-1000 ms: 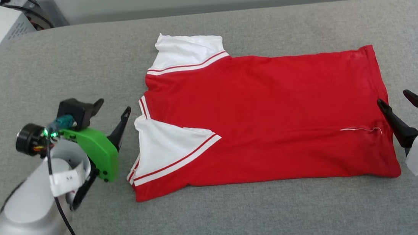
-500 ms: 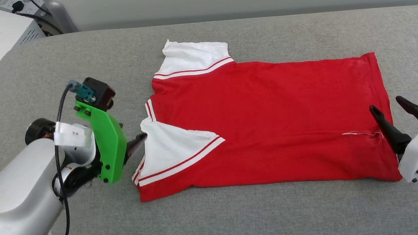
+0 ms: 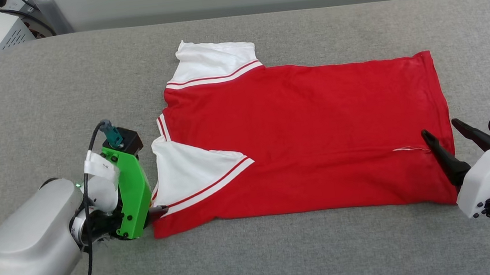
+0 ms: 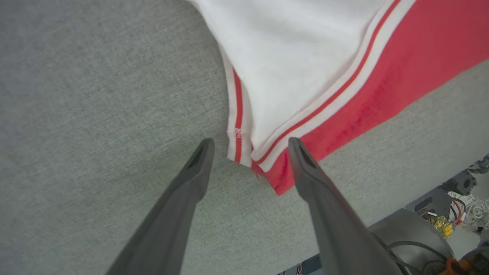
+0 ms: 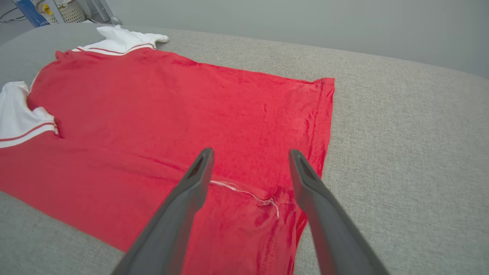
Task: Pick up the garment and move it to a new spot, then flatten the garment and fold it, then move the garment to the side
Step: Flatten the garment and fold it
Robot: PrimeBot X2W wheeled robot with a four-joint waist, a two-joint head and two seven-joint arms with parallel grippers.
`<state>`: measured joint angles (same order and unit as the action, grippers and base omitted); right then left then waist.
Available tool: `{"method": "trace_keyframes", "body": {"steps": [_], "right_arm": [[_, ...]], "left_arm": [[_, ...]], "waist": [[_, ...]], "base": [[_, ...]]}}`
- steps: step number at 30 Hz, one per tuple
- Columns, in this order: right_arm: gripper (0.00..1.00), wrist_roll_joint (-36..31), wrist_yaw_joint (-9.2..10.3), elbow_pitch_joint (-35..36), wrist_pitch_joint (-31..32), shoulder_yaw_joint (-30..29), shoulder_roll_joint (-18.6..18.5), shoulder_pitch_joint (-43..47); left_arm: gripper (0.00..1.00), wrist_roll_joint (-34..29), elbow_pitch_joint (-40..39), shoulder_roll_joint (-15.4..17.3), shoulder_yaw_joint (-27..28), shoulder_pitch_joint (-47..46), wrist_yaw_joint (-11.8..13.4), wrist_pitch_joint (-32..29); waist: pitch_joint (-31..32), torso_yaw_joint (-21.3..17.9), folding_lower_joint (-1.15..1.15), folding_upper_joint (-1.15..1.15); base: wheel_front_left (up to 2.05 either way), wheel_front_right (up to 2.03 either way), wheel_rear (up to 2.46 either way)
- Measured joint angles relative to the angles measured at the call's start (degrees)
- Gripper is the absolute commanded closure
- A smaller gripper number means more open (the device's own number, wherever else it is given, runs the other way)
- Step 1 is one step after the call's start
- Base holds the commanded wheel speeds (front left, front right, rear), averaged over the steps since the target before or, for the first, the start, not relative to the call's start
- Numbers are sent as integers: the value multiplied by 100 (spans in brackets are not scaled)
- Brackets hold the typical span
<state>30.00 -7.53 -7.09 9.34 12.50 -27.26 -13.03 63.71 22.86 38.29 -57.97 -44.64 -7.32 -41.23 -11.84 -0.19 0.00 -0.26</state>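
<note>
Red white-sleeved jersey T-shirt is lying half-folded on grey fabric worktop. Left hand and right hand, both released, are bracketing its near-edge ends, probably lining up next fold.

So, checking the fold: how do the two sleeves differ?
The far sleeve sticks out beyond the red body onto the grey surface; the near sleeve lies folded over the body. The far sleeve looks squarish, the near sleeve a pointed wedge. Both are white with striped trim.

Bright, even, diffuse light; shadows faint, soft-edged. Head view sharp. Wrist views bowed toward edges, softened at bottom. Red of the garment saturated.
</note>
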Motion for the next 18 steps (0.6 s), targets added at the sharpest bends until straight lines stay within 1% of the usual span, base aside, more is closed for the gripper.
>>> {"method": "trace_keyframes", "body": {"steps": [5, 10, 11, 12, 13, 14, 16, 18], "right_arm": [[0, 1, 0, -14, 8, 62, 31, -39], [0, 9, 0, -25, 49, 99, 44, -152], [0, 18, 0, -24, 51, 101, 43, -165], [0, 20, 0, -23, 53, 101, 36, -173], [0, 20, 0, -19, 57, 100, 23, -180], [0, 19, 0, -1, 59, 100, -7, -185], [0, 13, 0, 31, 132, 90, -74, -223], [0, -12, 0, 138, 291, 122, -224, -279]], "left_arm": [[0, -3, 425, -252, -219, 60, 0, 16], [0, -3, 683, -298, -331, 47, -1, 108], [20, -3, 706, -305, -363, 47, -1, 138], [63, -4, 713, -315, -399, 47, -1, 193], [96, -5, 721, -316, -430, 46, -1, 263], [100, -20, 733, -310, -469, 43, -1, 363], [100, -115, 703, -301, -573, 38, -9, 558], [100, -80, 621, -326, -606, 51, -32, 761]], "waist": [[-97, -43, 0, 0], [-128, -87, 0, 0], [-122, -93, 0, 0], [-110, -94, 0, 0], [-96, -93, 0, 0], [-77, -90, 0, 0], [-36, -85, 0, 0], [15, -81, 0, 0]], "base": [[0, 0, 0], [0, 0, 0], [0, 0, 0], [0, 0, 0], [0, 0, 0], [0, 0, 0], [0, 0, 0], [0, 0, 0]]}}
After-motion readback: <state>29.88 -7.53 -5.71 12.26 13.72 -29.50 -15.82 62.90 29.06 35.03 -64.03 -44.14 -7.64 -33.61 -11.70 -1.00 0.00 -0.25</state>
